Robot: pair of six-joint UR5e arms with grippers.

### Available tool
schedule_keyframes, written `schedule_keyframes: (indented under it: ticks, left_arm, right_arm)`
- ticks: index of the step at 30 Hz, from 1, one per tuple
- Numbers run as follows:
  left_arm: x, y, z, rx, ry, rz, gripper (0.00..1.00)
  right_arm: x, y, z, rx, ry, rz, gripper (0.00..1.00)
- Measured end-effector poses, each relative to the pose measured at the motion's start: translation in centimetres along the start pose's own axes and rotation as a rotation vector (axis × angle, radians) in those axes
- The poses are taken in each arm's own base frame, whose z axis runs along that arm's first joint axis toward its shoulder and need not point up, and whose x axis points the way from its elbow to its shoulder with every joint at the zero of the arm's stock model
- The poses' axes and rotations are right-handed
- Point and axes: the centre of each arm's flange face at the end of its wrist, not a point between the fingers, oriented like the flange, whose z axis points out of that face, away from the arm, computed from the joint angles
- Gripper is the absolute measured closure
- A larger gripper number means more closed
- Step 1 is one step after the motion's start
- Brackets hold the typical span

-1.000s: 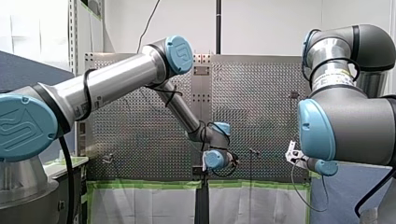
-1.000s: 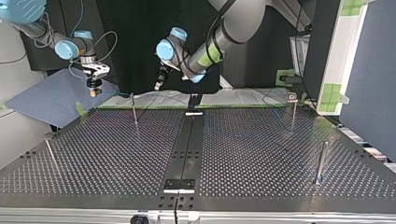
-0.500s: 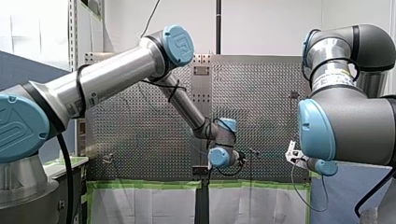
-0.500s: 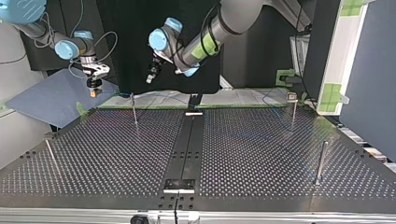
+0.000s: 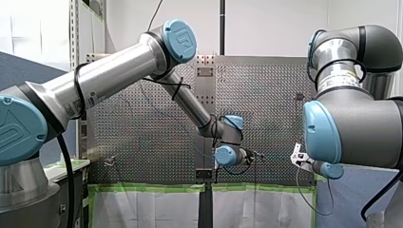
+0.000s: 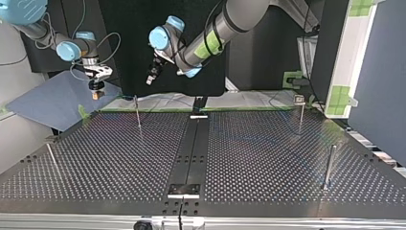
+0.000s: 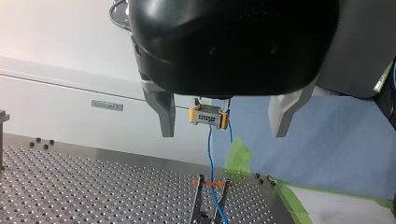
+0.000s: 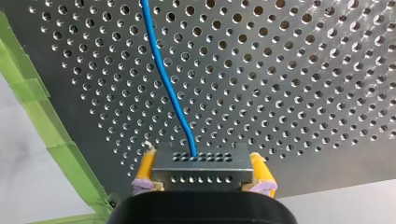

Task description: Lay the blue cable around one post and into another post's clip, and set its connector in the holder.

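Top view: counter carries several thin upright posts; no cable can be made out on any of them from here. Left arm reaches past the middle and hangs high over the far edge. Right arm hangs just off the far left corner, over a blue sheet.

Progress, as judged: early. Connector is in the air, not set down; I cannot make out the holder. Wrap around a post: cannot tell.

Left wrist view: a forked clip post stands near the counter's corner. The cable drops from the connector and seems to pass between its prongs.

Right fingers, yellow pads, clamp the connector by its two ends; cable leaves its face and runs out ahead.

Left fingers spread wide, holding nothing. Connector and cable are ahead of them, well apart, seen through the gap.
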Motion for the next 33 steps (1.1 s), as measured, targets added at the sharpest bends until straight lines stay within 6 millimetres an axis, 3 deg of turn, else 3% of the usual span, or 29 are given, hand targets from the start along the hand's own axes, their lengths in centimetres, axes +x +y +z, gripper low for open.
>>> schedule_keyframes:
  ticks: [33]
  left_arm:
    - [0.2,1.3,-0.6,-0.143,0.017,-0.089,0.00]
  right_arm:
    - [-0.2,-0.7,0.1,0.012,-0.006,0.000,1.00]
